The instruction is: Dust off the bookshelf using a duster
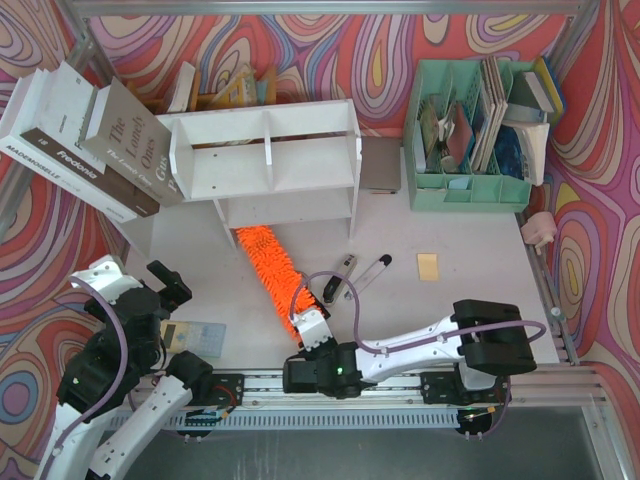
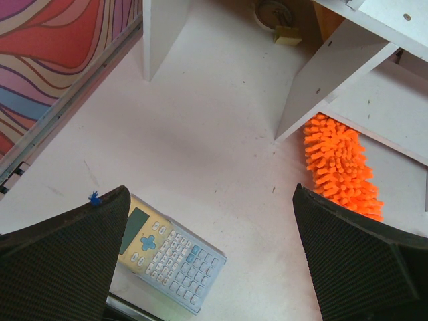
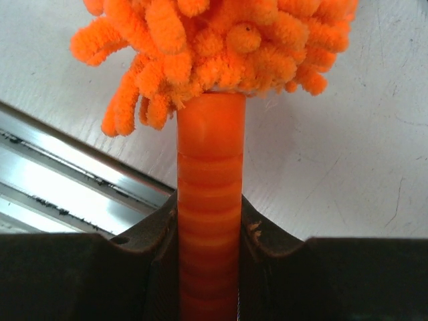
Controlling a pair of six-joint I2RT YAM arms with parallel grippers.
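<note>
The white two-tier bookshelf (image 1: pixel 268 160) stands at the back centre of the table. The orange fluffy duster (image 1: pixel 272 270) lies on the table, its far end under the shelf's bottom tier. My right gripper (image 1: pixel 310 330) is shut on the duster's orange handle (image 3: pixel 210 200) near the table's front edge. My left gripper (image 1: pixel 165 290) is open and empty, hovering at the front left above a calculator (image 2: pixel 170 254). In the left wrist view the duster's tip (image 2: pixel 341 167) shows beside a bookshelf leg (image 2: pixel 328 80).
Large books (image 1: pixel 85 135) lean at the back left against the shelf. A mint green organiser (image 1: pixel 470 135) stands at the back right. A box cutter, a pen and a yellow sticky note (image 1: pixel 428 266) lie right of the duster. A metal rail (image 1: pixel 400 385) runs along the front edge.
</note>
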